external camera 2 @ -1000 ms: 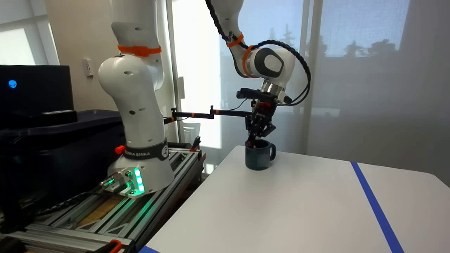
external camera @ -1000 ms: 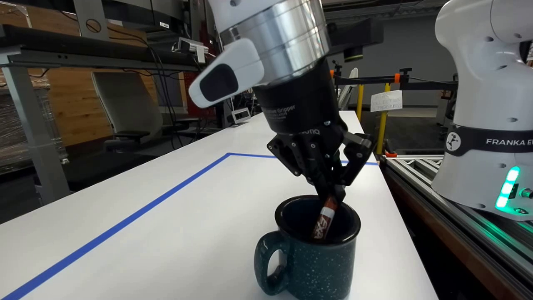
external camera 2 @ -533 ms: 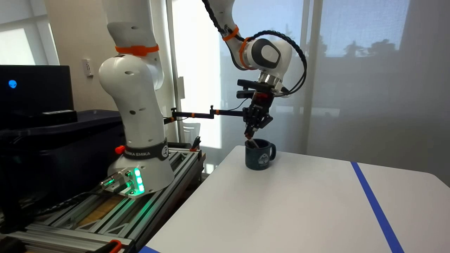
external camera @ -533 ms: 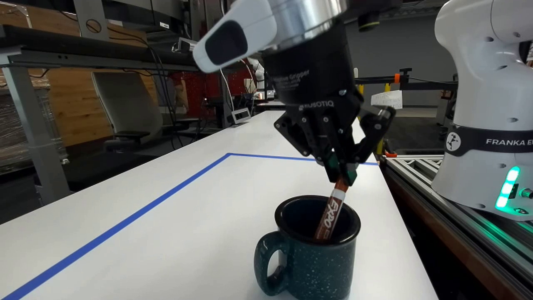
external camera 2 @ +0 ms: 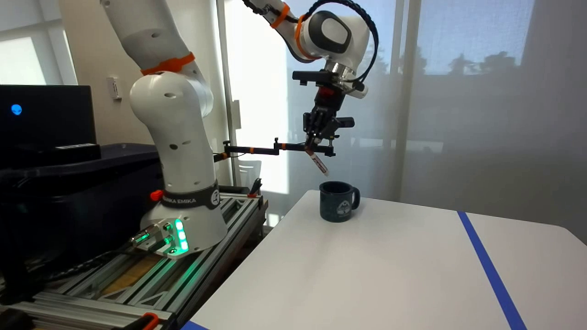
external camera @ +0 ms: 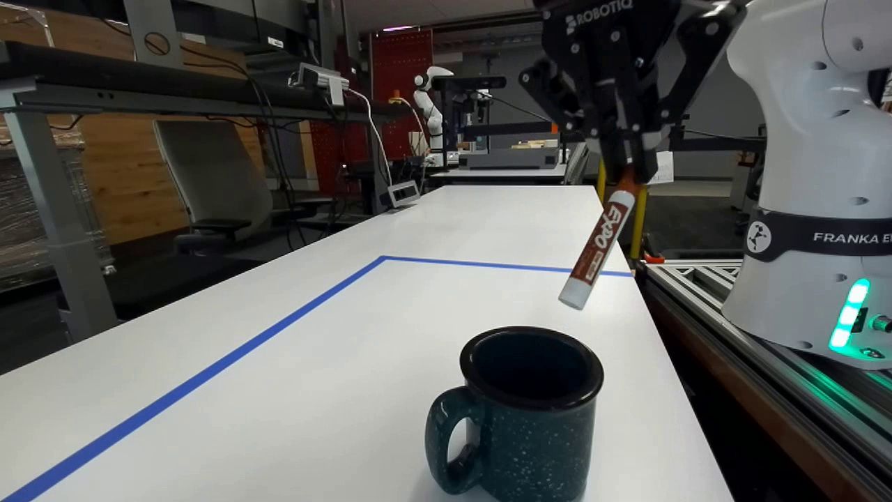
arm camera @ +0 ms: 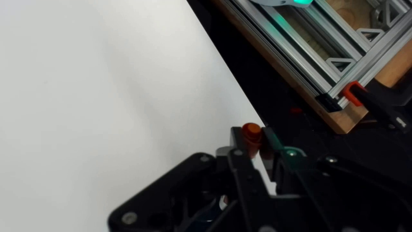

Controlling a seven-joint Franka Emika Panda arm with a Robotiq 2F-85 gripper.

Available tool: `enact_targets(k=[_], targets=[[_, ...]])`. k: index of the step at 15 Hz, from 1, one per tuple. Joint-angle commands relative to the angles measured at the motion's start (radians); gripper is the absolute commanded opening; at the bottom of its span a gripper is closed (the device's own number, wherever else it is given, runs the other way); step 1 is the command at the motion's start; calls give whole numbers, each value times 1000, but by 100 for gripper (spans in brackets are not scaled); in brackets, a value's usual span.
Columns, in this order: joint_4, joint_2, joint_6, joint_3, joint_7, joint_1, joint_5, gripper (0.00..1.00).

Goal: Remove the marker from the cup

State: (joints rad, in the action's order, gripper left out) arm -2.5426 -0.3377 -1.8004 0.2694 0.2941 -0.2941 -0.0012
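My gripper is shut on the orange-red cap end of the marker, a brown-red pen with a white label and a pale grey lower end. The marker hangs tilted in the air, above and apart from the cup's rim; it also shows in an exterior view. In the wrist view the cap sits between both fingertips. The cup, a dark teal speckled mug with a side handle, stands upright on the table; its visible inside is dark. It also shows in an exterior view. In the wrist view it is mostly hidden.
The white table has a blue tape line. Beside its edge run the metal rails that carry the robot base. A black bar extends behind the gripper. A red-and-black clamp sits at the rail's end.
My gripper has risen and moved toward the robot base, staying shut on the marker. The marker has come up out of the cup. The cup has not moved.
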Motion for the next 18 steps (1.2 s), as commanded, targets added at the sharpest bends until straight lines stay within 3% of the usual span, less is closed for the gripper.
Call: enact_targets(k=[1,4,11,18], targets=[[-104,-167,13,-36,-89,9,-12,4],[-154,-194,-33,-63,-139,33,-48,4],[-205,-59,-272,-52,-291,101,-194,4],[-213,143,-619,-60,-379,154,-304,4]])
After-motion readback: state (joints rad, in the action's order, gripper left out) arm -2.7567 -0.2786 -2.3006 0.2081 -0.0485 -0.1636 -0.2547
